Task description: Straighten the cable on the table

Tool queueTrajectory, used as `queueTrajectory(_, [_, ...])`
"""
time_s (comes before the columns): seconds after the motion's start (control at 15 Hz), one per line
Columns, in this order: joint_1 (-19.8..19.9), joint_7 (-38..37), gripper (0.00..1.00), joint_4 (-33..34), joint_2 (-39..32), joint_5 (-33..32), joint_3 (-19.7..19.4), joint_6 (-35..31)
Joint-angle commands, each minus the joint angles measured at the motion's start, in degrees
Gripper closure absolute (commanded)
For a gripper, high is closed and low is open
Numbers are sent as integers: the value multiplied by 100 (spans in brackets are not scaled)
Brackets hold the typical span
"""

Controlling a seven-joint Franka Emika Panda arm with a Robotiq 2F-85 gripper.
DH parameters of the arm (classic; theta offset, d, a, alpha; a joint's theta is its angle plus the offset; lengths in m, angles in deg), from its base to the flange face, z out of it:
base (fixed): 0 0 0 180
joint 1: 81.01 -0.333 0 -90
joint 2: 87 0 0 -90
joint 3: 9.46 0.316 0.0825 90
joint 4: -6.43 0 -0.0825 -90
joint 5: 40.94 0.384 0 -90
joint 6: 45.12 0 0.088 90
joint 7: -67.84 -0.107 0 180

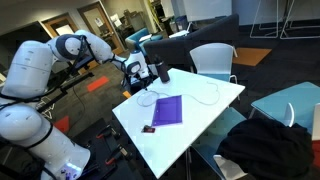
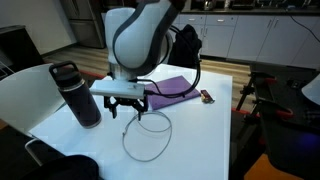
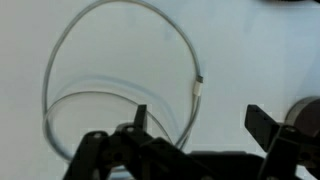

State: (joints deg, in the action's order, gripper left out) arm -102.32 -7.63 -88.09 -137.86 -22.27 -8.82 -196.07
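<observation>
Fingers (image 3: 141,120) of the gripper (image 3: 196,115) are shown nearest in the wrist view, spread wide apart, with nothing clamped between them. Just beyond them, the cable (image 3: 199,85) is laid on the white table (image 3: 265,50) in a rounded loop. One strand, marked by a small joint, is run down toward the gap between the jaws. In an exterior view, the cable (image 2: 169,128) is seen curled on the near part of the tabletop, and the gripper (image 2: 128,104) is held low over the far edge of the loop. A dark bottle (image 2: 80,95) is stood upright beside the gripper. Farther back, a purple pad (image 2: 172,88) is laid flat, and a small dark object (image 2: 206,97) is placed near one corner of it.
</observation>
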Motion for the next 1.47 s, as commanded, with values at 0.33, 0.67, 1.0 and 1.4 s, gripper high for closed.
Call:
queueTrajectory(0.33, [-235, -431, 0, 481, -526, -527, -70, 8])
queueTrajectory(0.67, [-250, -333, 0, 582, -657, -676, -55, -59])
queueTrajectory(1.0, [-247, -312, 17, 549, -673, -795, -54, -233])
queueTrajectory(1.4, [-194, -238, 31, 628, -738, -782, -3, -167])
